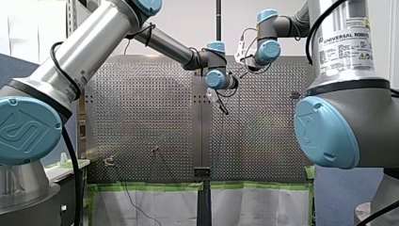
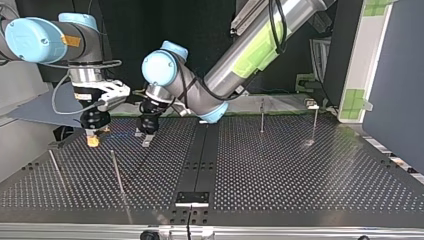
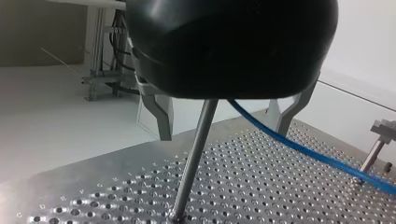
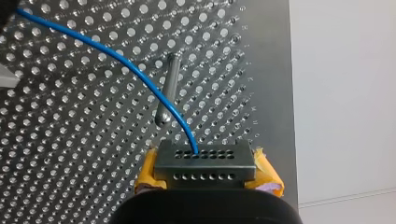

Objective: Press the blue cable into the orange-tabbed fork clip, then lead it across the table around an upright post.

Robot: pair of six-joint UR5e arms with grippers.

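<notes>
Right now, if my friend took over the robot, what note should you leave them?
My left gripper: open, metal fingers either side of the thin upright steel post; the thin blue cable passes between them too.
My right gripper, yellow pads: shut on the dark block full of holes at the cable's end.
Done: cable brought to the post. The orange-tabbed fork clip doesn't show, so that press is unconfirmed.
Left: lead it round the post.

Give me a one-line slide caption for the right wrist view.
Right wrist: blue cable crosses the perforated table, past an upright post, into my yellow-padded right gripper.
</notes>
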